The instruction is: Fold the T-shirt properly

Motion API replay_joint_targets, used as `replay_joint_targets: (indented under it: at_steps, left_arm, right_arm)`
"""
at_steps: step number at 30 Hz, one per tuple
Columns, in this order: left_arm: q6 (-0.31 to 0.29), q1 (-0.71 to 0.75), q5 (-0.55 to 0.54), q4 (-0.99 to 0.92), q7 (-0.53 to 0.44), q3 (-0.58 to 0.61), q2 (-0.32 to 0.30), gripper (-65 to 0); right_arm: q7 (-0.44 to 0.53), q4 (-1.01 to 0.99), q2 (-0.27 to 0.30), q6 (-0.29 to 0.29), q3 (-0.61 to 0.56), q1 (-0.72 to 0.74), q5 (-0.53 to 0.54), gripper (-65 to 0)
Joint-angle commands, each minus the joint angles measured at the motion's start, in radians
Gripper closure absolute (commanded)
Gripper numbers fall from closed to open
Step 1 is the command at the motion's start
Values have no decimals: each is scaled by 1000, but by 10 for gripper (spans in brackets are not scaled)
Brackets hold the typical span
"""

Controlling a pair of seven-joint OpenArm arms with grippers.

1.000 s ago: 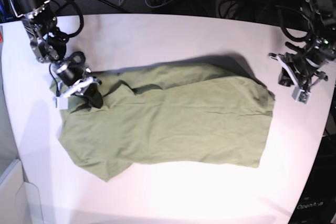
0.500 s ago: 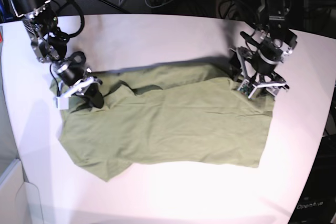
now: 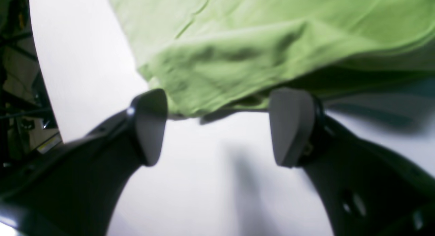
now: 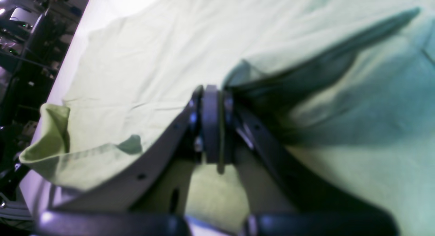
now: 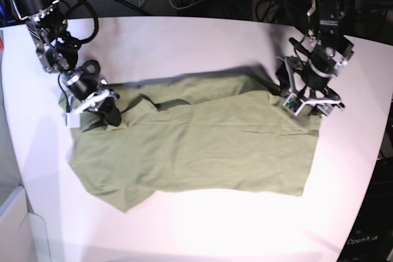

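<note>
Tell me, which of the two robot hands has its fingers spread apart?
The left hand, at the right in the overhead view: its fingers stand wide apart at the T-shirt's corner. The right hand is pinched shut on the cloth.

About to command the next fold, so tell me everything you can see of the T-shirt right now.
The T-shirt is plain olive-green, soft and wrinkled, spread mostly flat across the white table, with its far edge folded over. The right tool is shut, pinching cloth at one end. At the other end the left tool stands open at a raised, bunched corner, not gripping it. No label shows.
</note>
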Motion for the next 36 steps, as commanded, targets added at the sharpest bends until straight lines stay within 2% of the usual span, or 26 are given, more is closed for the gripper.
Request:
replay_joint_targets:
  at_steps: [1,10,15,27,30,36]
  left_arm:
    - [12,-13,-3,14,-17,-1,-7,-441]
    - [12,-13,2,12,-17,69,-8,-441]
    - [12,-16,2,12,-17,114,-40,-441]
    - [17,-89,2,-89,-17,109,-40,-439]
    - [20,-94,2,-83,-17,109,-40,-369]
    - [21,-128,2,-95,-17,108,-39,-120]
  right_arm:
    - [23,16,14,14,10,16,7,-13]
    - [23,16,14,14,10,16,7,-13]
    - [23,16,14,14,11,15,7,-13]
    - [23,16,16,14,13,16,7,-13]
    - [23,16,16,14,13,18,7,-13]
    - [23,16,16,14,10,18,7,-13]
